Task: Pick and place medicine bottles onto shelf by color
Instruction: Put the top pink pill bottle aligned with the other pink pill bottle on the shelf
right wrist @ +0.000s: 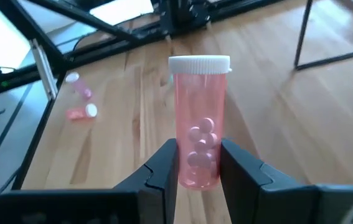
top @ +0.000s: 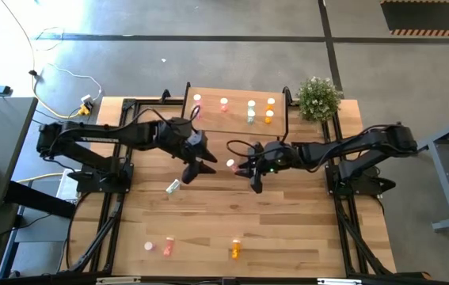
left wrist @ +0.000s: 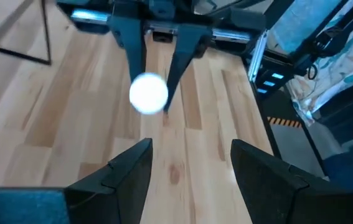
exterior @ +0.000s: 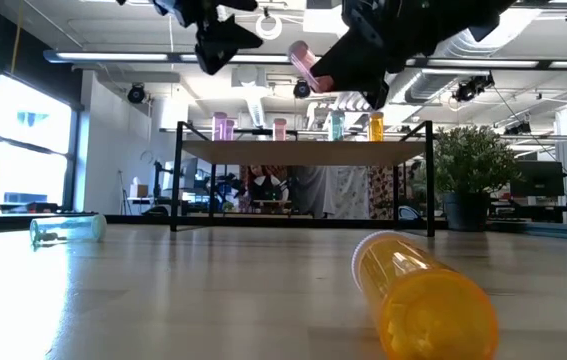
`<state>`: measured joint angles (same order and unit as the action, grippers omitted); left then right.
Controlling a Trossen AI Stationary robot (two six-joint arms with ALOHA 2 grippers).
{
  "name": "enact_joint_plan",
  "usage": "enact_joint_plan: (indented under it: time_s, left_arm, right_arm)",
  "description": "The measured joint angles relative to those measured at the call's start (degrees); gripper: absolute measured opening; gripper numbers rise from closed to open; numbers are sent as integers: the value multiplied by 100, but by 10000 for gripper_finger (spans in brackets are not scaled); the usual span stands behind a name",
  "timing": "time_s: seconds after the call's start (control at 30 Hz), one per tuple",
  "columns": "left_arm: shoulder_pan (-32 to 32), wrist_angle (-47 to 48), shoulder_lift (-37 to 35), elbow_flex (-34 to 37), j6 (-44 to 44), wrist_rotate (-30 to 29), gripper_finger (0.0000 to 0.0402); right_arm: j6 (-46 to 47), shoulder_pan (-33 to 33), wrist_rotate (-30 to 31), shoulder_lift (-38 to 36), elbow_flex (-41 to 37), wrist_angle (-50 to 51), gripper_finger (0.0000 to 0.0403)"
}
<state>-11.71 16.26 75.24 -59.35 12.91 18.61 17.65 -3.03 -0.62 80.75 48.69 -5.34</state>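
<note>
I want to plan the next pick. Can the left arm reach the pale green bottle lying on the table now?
Probably yes. The left hand is open and empty, the pale green bottle lies close beside it, and nothing stands between them.

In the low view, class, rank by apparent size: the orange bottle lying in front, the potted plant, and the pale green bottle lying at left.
1. Orange bottle, though nearness to the camera inflates it.
2. Potted plant.
3. Pale green bottle.
</note>
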Motion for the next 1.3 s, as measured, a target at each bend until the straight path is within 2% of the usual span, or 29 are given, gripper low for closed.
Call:
enact_joint_plan:
  time_s: [0.53,0.8,1.1,1.3]
  left_arm:
    - [108,-1208,915,0,199,-60,209]
    - [130,-1525,1253,0,348,-81,209]
    - [123,-1773,1340,0,463,-81,209]
    - [123,-1769,1340,0,452,-79,194]
  right_arm:
    - [-17,-87,-297,101,0,51,85]
    - [-8,-87,-396,101,0,87,85]
    - [2,-87,-437,101,0,129,85]
    - [2,-77,-435,101,0,128,85]
